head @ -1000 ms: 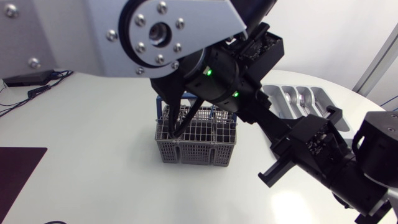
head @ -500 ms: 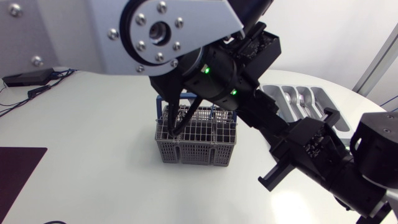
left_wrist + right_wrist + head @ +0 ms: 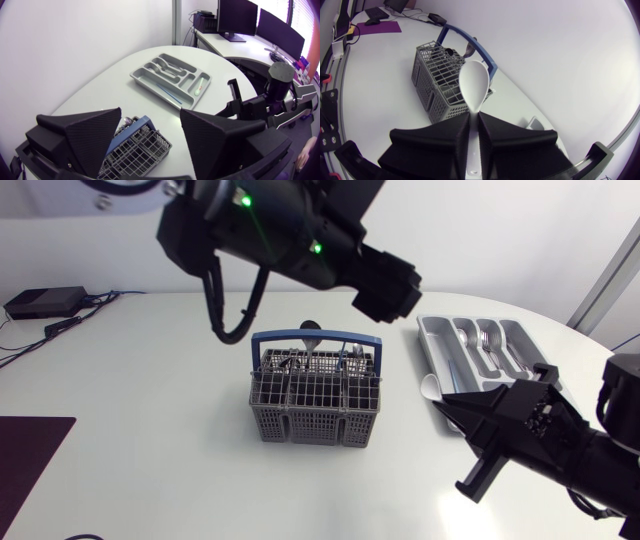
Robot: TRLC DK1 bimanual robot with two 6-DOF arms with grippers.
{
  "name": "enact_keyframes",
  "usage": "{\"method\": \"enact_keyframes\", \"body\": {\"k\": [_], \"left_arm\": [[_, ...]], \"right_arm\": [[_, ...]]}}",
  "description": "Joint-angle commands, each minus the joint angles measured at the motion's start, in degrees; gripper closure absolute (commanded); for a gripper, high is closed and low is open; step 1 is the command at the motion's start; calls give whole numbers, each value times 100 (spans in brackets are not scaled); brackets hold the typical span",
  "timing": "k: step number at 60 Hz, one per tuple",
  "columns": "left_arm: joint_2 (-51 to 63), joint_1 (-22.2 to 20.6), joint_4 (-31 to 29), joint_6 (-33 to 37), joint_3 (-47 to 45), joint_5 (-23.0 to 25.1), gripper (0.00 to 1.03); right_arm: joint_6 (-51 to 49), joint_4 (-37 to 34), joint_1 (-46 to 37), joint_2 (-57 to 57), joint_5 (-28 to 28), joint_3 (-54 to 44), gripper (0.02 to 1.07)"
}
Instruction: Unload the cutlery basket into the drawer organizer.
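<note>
Head view, left to right. Grey mesh cutlery basket with blue handle (image 3: 315,420): on white surface (image 3: 150,400), cutlery inside. Left gripper (image 3: 150,120): released, empty, above basket. Right gripper (image 3: 474,117): clenched on white plastic spoon (image 3: 474,85), near grey compartmented drawer organizer (image 3: 428,340). Handling: align spoon lengthwise over a compartment, lower, then release.

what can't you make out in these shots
- white spoon handle: in the right wrist view it is buried between the fingers of the right gripper.
- cutlery in the basket: in the head view it is too small behind the mesh to count.
- organizer near corner: in the head view it is covered by the right arm.
</note>
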Motion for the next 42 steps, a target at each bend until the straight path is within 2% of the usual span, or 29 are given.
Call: {"method": "enact_keyframes", "body": {"k": [1, 11, 21, 31, 34, 42], "left_arm": [[-295, 151, 32, 158, -311, -46, 5], [-770, 292, 260, 386, -873, -239, 5], [-1139, 371, 462, 527, -1489, -353, 5], [-1350, 485, 524, 562, -1867, -353, 5], [-1438, 546, 568, 562, -1990, -353, 5], [-1552, 582, 612, 544, -2174, -353, 5]], "right_arm": [[-555, -213, -664, -29, -487, -48, 101], [-1566, -468, -2061, 296, -1674, 4, 101], [-2699, -820, -3397, 1166, -2808, 259, 101], [-3991, -1162, -4241, 2089, -3238, 549, 101], [-4633, -1417, -4452, 2502, -3300, 778, 101], [-5477, -1655, -4874, 3310, -3309, 1279, 101]]}}
